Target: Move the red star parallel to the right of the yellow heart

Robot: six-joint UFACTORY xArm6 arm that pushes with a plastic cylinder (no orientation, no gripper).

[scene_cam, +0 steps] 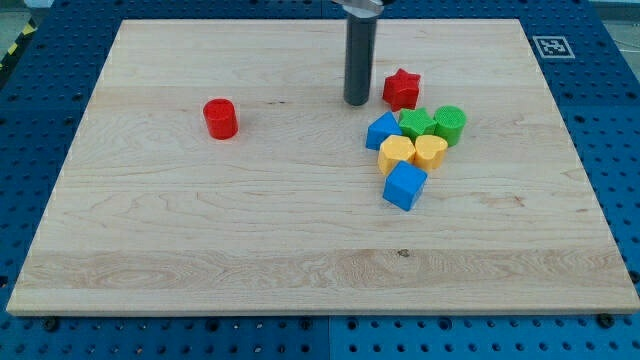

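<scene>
Watching camera view: my tip (357,102) has no jaws, holds nothing, sits just left of the red star (401,88).
Red star: above the cluster, near the green blocks.
Yellow heart (431,151): inside the cluster, touching yellow block (396,152).

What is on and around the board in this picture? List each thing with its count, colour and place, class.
red star: 1, red, top of the cluster
red cylinder: 1, red, alone at the view's left
green star: 1, green, below the red star
green cylinder: 1, green, cluster's right
blue blocks: 2, blue, cluster's left and bottom
yellow hexagonal block: 1, yellow, cluster middle
yellow heart: 1, yellow, beside it
wooden board: 1, light wood
my tip: 1, dark, just left of the red star
</scene>
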